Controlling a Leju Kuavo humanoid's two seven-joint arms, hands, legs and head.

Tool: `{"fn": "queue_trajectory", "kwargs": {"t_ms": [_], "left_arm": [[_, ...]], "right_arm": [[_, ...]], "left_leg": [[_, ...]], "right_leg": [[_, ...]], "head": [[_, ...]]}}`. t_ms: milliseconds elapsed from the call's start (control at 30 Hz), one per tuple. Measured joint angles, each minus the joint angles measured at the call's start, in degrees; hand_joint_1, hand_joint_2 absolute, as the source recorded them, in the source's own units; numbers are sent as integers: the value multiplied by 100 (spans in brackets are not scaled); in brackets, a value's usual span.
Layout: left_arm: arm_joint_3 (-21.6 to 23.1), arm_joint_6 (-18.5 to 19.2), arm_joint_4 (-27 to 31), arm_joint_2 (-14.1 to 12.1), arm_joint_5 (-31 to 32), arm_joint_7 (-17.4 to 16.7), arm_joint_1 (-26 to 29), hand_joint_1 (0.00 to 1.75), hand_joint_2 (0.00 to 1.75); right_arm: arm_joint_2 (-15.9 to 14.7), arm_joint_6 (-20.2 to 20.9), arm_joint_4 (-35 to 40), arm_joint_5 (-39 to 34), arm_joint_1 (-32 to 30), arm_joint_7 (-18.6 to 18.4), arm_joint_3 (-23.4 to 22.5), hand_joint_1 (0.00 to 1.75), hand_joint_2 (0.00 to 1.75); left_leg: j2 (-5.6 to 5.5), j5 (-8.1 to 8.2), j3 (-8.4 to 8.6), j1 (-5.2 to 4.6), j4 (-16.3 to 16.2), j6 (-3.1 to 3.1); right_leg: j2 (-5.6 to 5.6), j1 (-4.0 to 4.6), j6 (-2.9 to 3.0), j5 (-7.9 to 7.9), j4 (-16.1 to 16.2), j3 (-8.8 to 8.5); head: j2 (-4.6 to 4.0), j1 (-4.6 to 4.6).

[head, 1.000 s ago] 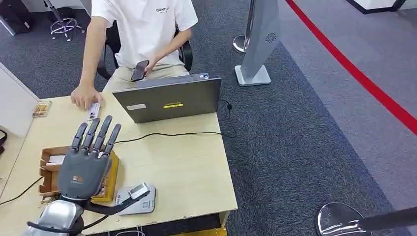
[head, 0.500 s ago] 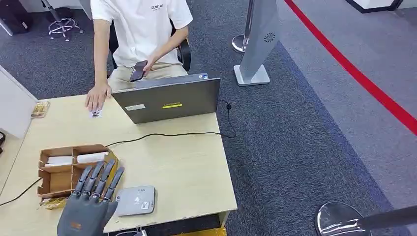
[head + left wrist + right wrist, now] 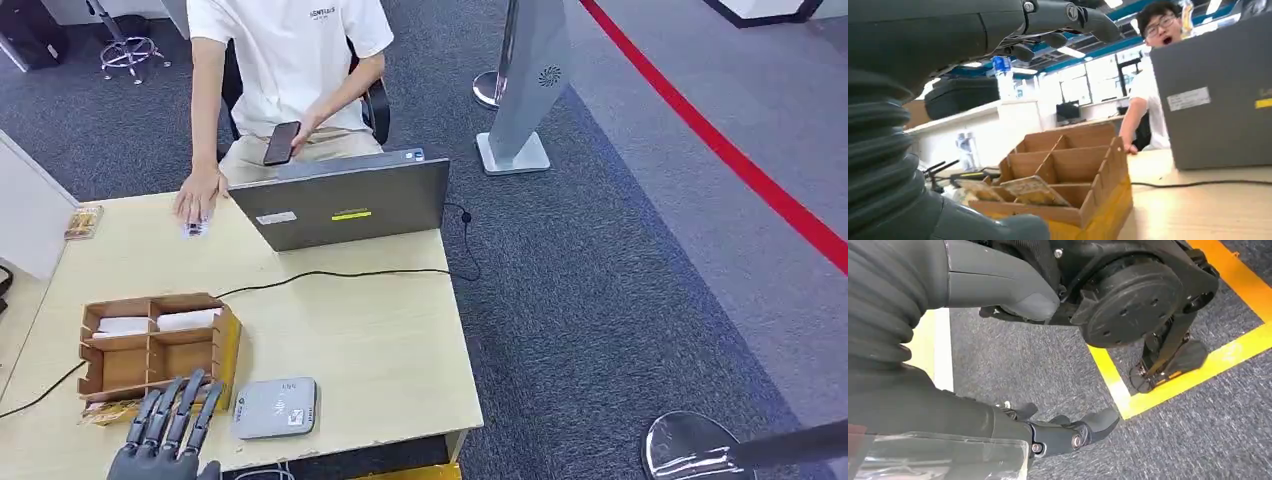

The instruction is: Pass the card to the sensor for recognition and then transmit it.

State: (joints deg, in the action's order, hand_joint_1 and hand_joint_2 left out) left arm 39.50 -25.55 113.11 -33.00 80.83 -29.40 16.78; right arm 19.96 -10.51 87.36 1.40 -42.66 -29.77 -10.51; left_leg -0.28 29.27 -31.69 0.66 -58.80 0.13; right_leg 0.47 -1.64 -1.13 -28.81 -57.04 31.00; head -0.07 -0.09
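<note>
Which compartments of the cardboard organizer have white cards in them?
The two in the back row of the cardboard organizer, toward the laptop: white cards lie there. The front compartments, nearer the left hand, hold patterned cards; the middle ones look bare.

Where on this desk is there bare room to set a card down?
Bare wood lies between the cable, the card reader and the desk's right edge. The near-left corner is crowded: cardboard organizer, reader and the left robot hand.

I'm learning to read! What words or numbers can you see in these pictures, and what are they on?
Person's white shirt: small dark chest print, too blurred to read.
Laptop lid: white label and yellow sticker, both too small to read.
Card reader: tiny markings and a sticker, unreadable.
No text here reads clearly.
</note>
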Motion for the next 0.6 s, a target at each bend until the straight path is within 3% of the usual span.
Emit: {"fn": "queue_trajectory", "kwargs": {"t_ms": [167,600], "left_arm": [[-20,18,-247,-22,-26,-72,-7,0,175],[-483,44,-835,229,81,42,-13,0,175]], "right_arm": [[0,92,-98,94,75,0,-114,0,175],[0,175,-229,103,139,0,-223,0,175]], "left_leg": [[1,0,2,0,0,0],[0,0,2,0,0,0]], "right_leg": [[0,0,0,0,0,0],[0,0,0,0,0,-1]], "head": [[0,0],[0,2]]}}
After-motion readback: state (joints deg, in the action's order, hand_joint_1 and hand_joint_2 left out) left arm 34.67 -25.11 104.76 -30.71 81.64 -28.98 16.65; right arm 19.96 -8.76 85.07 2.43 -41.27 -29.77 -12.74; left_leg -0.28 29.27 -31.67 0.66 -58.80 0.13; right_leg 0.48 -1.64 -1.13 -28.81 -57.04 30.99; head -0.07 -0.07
